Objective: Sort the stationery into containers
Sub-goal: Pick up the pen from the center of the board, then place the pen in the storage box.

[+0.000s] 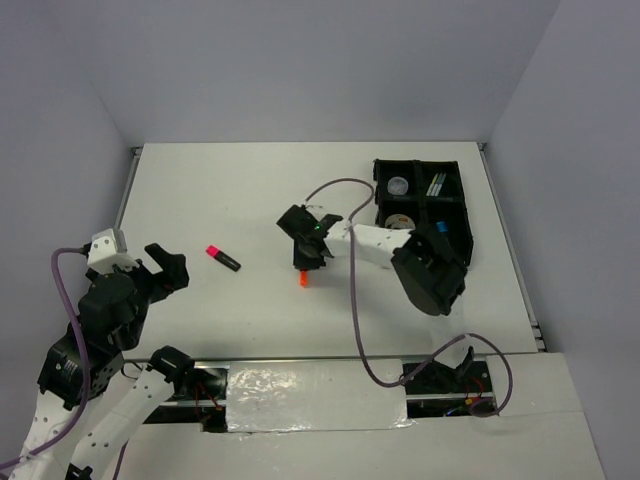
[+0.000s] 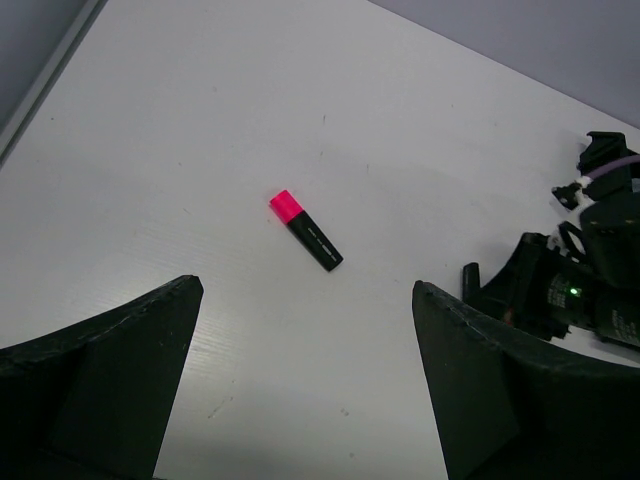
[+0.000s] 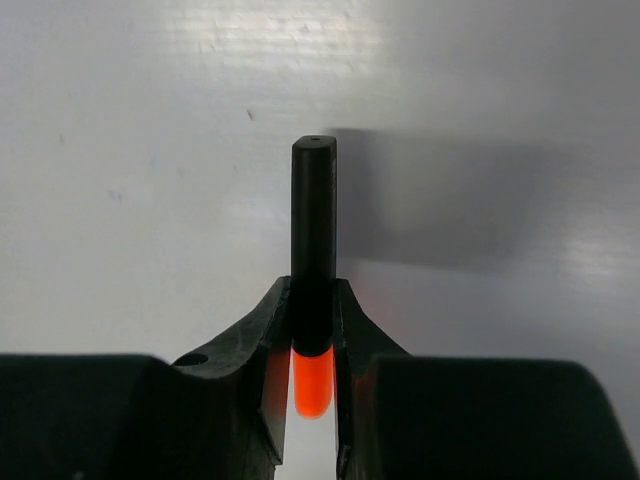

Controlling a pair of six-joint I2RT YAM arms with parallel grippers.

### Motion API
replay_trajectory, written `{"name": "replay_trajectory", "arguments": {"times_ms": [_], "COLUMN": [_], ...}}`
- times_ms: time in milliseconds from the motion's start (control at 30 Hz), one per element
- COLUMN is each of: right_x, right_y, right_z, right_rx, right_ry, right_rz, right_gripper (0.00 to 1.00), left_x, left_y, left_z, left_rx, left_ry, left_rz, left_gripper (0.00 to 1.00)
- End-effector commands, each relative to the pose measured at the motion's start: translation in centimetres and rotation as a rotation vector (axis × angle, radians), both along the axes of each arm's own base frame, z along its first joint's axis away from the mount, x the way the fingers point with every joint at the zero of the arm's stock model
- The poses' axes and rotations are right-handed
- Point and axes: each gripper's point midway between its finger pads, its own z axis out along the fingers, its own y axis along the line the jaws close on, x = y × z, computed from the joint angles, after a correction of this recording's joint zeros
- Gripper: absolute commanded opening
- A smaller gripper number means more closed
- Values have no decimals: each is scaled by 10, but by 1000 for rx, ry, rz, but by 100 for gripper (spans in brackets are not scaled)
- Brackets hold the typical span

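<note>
White desk (image 1: 250, 190) carries one loose pink marker (image 1: 223, 258). Right pincer (image 3: 313, 300) pinches the orange marker (image 3: 313, 200), left pincer (image 2: 305, 290) is spread, and the tray (image 1: 418, 163) already holds several items.

You see the orange-ended marker (image 3: 313, 220) clamped in the right gripper (image 3: 313, 335) mid-table, the pink-ended marker (image 1: 222, 258) lying flat to its left, and the part-filled black tray (image 1: 415, 162) far right.

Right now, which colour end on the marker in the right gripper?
Orange end on a black marker; clearest in the right wrist view.
</note>
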Motion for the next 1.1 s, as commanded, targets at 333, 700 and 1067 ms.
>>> {"name": "replay_trajectory", "arguments": {"times_ms": [333, 700, 1067], "right_x": [52, 86, 104], "right_y": [-311, -397, -369], "right_z": [121, 104, 129], "right_rx": [-113, -284, -253], "right_ry": [-240, -125, -186], "right_rz": [-445, -570, -467], "right_gripper": [0, 3, 100], "left_x": [3, 7, 18], "left_y": [-7, -12, -18], "left_z": [10, 7, -4], "left_rx": [-14, 0, 28], "left_ry": [-39, -16, 49], "left_rz": [-35, -57, -64], "left_gripper": [99, 99, 99]}}
